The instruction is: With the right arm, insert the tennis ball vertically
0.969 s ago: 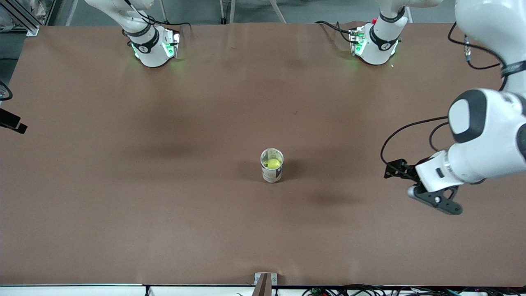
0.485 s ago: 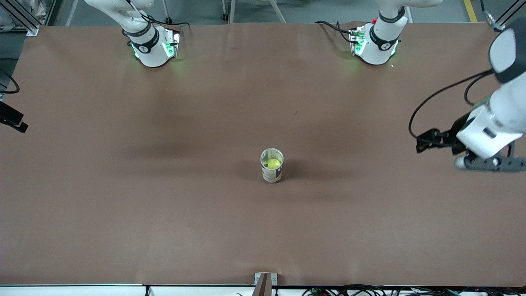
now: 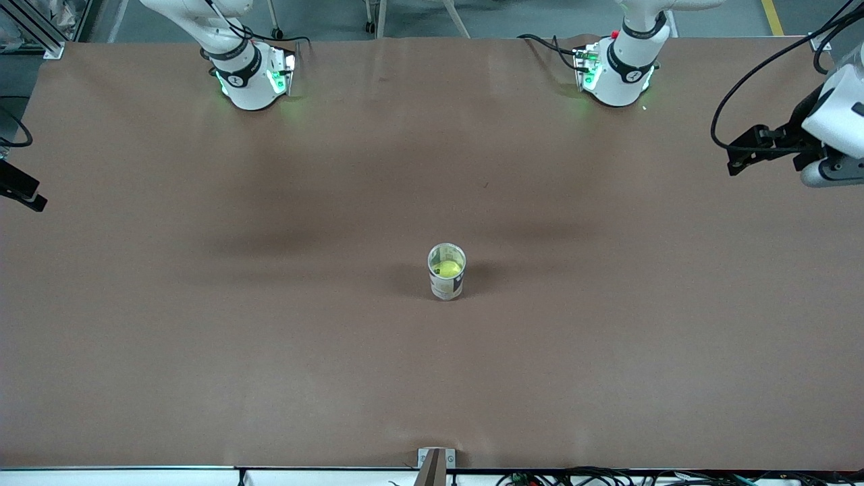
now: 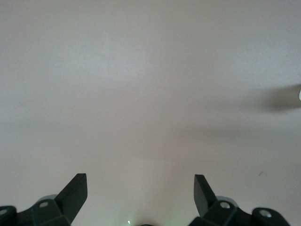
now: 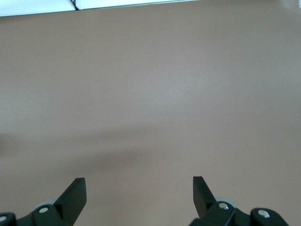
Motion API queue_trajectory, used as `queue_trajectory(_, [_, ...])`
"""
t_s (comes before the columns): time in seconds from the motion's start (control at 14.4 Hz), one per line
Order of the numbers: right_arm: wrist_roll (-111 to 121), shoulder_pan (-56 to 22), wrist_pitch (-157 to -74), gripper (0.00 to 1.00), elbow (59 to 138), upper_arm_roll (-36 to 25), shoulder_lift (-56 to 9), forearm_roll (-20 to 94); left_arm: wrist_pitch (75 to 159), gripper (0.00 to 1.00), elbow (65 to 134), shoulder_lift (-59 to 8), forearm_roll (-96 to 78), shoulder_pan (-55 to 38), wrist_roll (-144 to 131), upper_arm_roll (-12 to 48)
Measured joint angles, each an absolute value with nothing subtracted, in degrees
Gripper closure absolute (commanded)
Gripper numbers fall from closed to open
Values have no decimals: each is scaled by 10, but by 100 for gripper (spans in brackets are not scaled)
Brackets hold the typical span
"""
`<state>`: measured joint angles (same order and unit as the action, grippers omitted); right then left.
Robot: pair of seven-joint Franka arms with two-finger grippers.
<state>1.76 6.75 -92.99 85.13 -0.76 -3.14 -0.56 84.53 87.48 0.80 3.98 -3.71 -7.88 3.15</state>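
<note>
You have a wide brown table with a clear plastic cylindrical can standing upright near its middle, well apart from both arms. The yellow-green tennis ball sits inside that can. Your left gripper hangs over bare table at the left arm's end, fingers spread and empty. Your right gripper hangs likewise over bare table.

A wide table covered with brown paper fills nearly the whole front view. At 12 o'clock a grey floor shows, with thin metal legs. At 6 o'clock cables lie along a white edge.
</note>
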Motion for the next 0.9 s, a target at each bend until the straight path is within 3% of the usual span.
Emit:
queue_trajectory(0.55, [18,73,-999,0,949,-4,22,7,853,0,939,60,14,-36,-50,37])
queue_trajectory(0.9, [19,71,-994,0,950,3,38,7,854,0,944,69,10,-32,4,37])
